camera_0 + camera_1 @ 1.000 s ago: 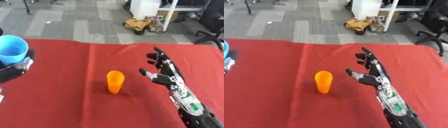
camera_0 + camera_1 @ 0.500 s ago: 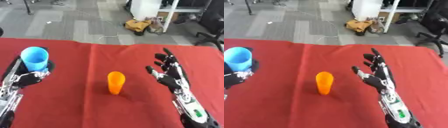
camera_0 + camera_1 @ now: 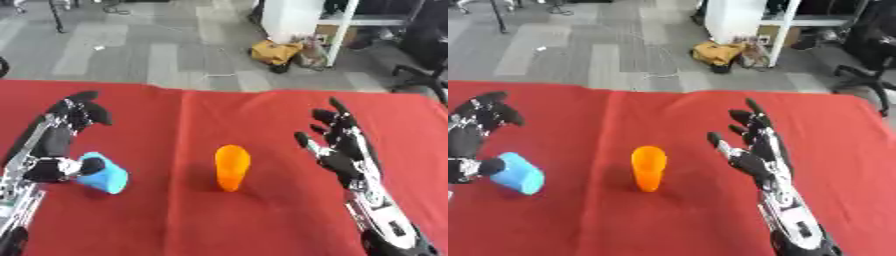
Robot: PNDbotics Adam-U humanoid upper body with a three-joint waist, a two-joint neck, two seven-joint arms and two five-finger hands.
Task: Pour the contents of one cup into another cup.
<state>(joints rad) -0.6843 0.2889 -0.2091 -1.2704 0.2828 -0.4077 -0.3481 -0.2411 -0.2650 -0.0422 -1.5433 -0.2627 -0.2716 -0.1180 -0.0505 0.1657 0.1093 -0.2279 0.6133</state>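
Now blue cup [image 3: 103, 174] tipped at left hand [image 3: 58, 145], fingers spread; right hand [image 3: 341, 146] spread.

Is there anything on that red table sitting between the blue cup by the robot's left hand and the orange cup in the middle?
Nothing visible. The blue plastic cup lies tilted by the left hand, and only bare red tablecloth separates it from the upright orange plastic cup. The right hand hovers open on the orange cup's far side.

Red tablecloth [image 3: 175, 220]; beyond it grey floor [image 3: 131, 55] (yellow bag [image 3: 273, 51]).
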